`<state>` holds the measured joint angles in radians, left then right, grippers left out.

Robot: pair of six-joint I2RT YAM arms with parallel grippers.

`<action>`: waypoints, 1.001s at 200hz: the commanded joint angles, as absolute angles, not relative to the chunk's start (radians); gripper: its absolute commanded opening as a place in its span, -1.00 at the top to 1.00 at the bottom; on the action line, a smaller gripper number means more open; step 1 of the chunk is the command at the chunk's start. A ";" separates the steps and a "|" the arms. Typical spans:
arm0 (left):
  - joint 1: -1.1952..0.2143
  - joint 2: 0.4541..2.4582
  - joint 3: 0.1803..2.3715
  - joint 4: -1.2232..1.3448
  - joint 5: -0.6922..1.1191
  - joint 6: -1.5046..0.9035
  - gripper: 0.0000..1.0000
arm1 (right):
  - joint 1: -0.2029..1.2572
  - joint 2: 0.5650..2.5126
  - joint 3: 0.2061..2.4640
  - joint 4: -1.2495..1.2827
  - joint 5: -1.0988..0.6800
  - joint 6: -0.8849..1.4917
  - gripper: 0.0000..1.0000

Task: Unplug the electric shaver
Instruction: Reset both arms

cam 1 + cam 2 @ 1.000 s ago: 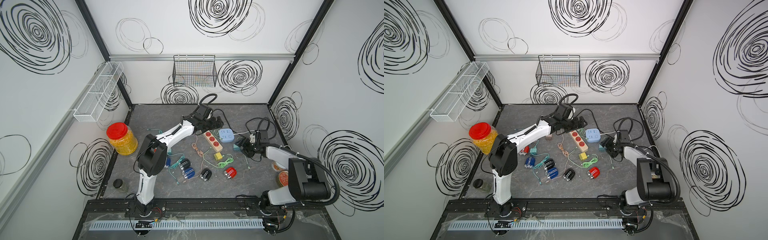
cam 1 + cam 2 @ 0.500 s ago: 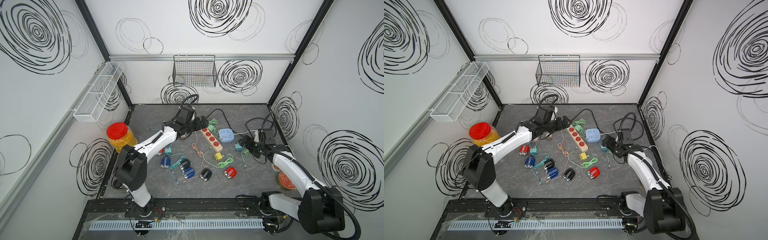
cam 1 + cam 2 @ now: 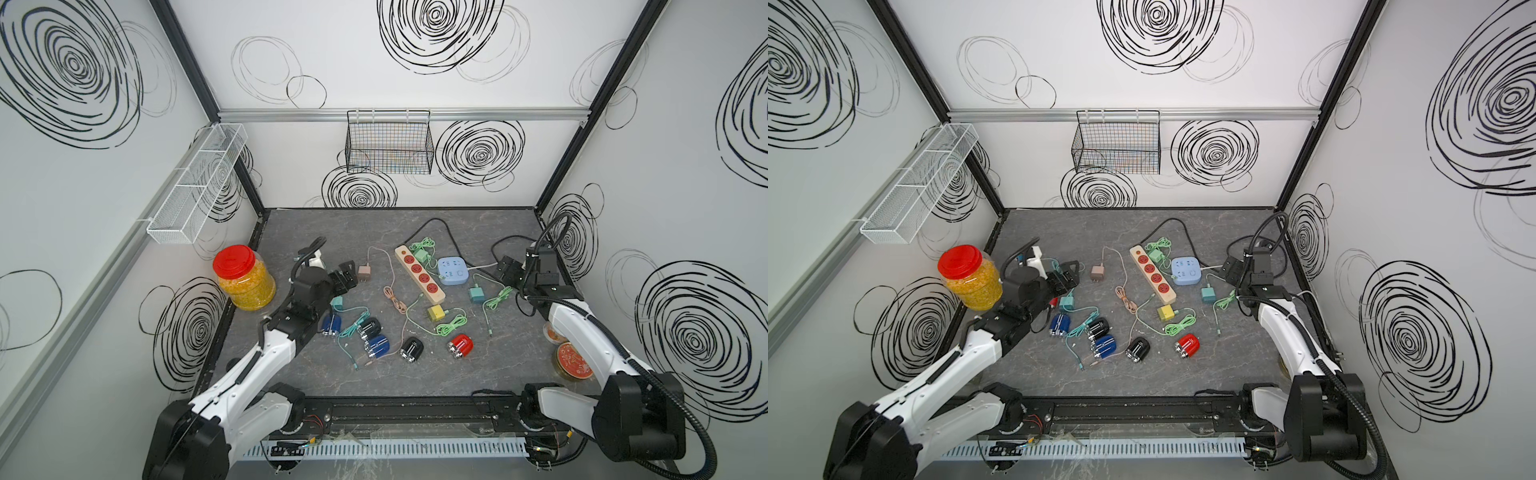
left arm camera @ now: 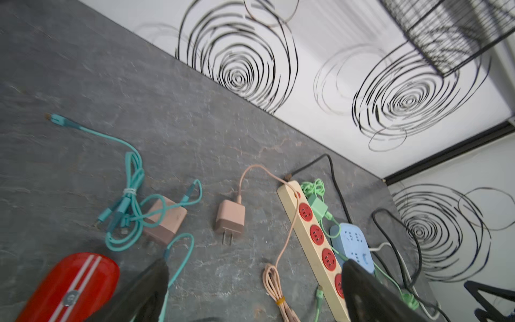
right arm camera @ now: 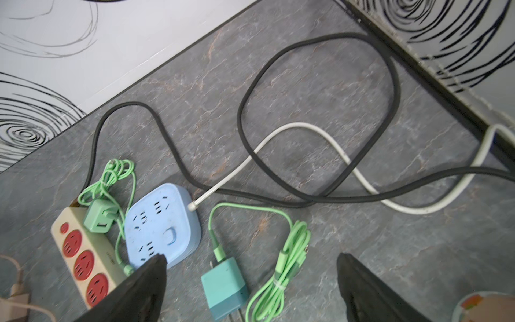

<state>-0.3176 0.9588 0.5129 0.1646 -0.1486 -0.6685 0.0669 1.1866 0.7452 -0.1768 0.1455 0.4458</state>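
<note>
- Nearest your base, the shavers are lying loose on the table (image 3: 478,374): a red shaver (image 3: 460,345), a black shaver (image 3: 411,349), and a bunch of three more (image 3: 377,346) toward your left arm.
- A teal cable (image 3: 351,322) is threading through that bunch, and a green cable (image 3: 451,326) is coiling just beside the red one. You cannot tell from here which shaver has a plug in it, so you are risking a pull on the wrong lead.
- These shavers are looking small and light. Tugging a cable without pinning the body is likely to drag the shaver along instead of freeing the plug.
- A second red shaver (image 4: 69,284) is sitting close under your left wrist among teal loops. Lowering that arm could snag them.
- Your left gripper (image 3: 348,275) is hanging wide and empty near a pink charger (image 3: 365,273).
- Your right gripper (image 3: 508,271) is also spread wide and holding nothing, near a teal charger (image 3: 476,294). Jaws this wide could be sweeping neighbours aside on the way down.
- Between them, the power strip (image 3: 419,278) and a blue socket block (image 3: 454,270) are lying close together but not touching. Catching either one's thick lead could shift everything.
</note>
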 commanded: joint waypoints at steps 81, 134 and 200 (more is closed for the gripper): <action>-0.131 0.780 0.322 0.365 -0.344 -0.506 -0.98 | 0.045 1.077 0.587 0.047 0.231 0.307 -0.93; -0.097 0.940 0.289 0.633 -0.386 -0.209 -0.98 | 0.020 1.019 0.525 0.139 0.187 0.268 -0.92; 0.001 1.228 0.221 1.037 -0.184 -0.094 -0.98 | 0.006 1.041 0.448 0.315 0.140 0.160 -0.90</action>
